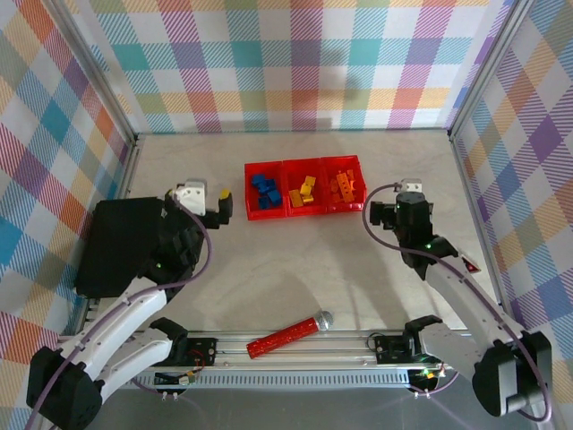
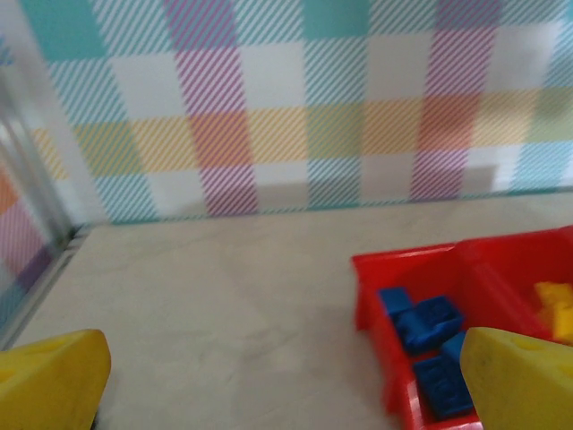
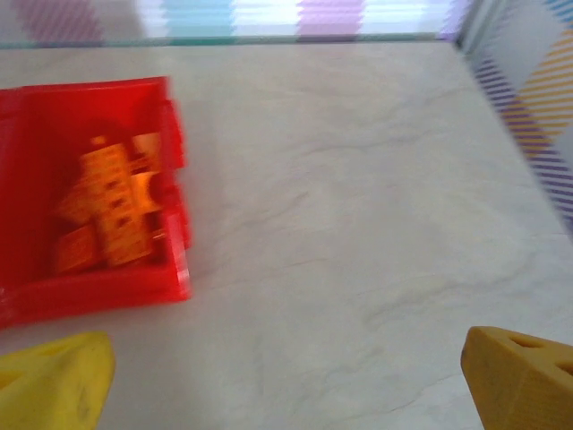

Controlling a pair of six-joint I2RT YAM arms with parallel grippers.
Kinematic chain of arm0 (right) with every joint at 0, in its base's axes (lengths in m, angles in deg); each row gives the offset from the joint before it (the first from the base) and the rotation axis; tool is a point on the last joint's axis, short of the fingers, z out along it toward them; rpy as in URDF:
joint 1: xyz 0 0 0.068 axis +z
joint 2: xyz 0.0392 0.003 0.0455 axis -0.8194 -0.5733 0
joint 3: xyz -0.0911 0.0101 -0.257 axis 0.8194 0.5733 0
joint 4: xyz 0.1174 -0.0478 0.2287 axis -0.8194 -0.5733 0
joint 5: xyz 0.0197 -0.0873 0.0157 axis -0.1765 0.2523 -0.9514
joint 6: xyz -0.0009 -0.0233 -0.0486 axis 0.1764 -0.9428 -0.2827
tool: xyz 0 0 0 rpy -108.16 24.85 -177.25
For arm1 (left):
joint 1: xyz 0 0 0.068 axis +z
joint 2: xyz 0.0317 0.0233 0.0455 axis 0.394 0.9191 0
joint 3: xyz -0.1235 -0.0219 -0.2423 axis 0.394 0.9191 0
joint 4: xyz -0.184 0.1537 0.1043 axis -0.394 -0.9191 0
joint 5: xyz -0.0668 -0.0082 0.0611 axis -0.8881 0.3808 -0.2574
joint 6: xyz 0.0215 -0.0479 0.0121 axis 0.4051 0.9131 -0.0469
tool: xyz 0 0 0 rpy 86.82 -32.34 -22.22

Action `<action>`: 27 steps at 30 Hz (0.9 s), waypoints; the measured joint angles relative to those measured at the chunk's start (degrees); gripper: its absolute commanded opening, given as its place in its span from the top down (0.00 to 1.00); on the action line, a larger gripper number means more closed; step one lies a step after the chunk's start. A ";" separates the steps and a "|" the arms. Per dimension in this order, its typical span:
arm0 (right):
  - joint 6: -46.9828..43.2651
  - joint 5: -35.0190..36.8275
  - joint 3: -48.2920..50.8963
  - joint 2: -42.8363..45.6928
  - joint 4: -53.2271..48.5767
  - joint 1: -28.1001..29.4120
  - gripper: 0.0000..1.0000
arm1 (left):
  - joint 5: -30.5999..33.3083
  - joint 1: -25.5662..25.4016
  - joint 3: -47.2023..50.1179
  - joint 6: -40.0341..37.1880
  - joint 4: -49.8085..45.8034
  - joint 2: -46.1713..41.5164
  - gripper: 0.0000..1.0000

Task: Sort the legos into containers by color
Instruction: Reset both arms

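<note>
Legos are sitting colour-sorted inside the containers.
Left fingers hovering left of the containers, right fingers hovering right of them, both pairs spread and gripping nothing. Looking done, I'd judge; worth backing off while keeping clear of the bin walls.

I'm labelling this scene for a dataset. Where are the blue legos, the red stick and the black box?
blue legos (image 1: pixel 265 190), top view, middle brick of the pile.
red stick (image 1: pixel 282 337), top view, mid-shaft.
black box (image 1: pixel 112 246), top view, bare top face.
</note>
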 measured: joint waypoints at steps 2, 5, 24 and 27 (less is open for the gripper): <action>-0.15 1.44 0.37 -3.15 3.98 -3.48 0.01 | 2.10 1.18 1.90 1.01 0.74 -1.18 0.00; 0.96 2.27 2.34 -6.54 9.03 -8.04 0.01 | 3.67 2.93 2.95 2.82 2.25 -1.22 0.00; -3.39 -11.98 14.01 -25.00 45.16 -10.08 0.01 | 9.20 5.64 15.47 6.16 12.39 0.98 0.00; -4.00 -13.38 16.61 -29.09 50.16 -10.25 0.01 | 9.05 6.10 15.78 5.84 15.67 5.03 0.00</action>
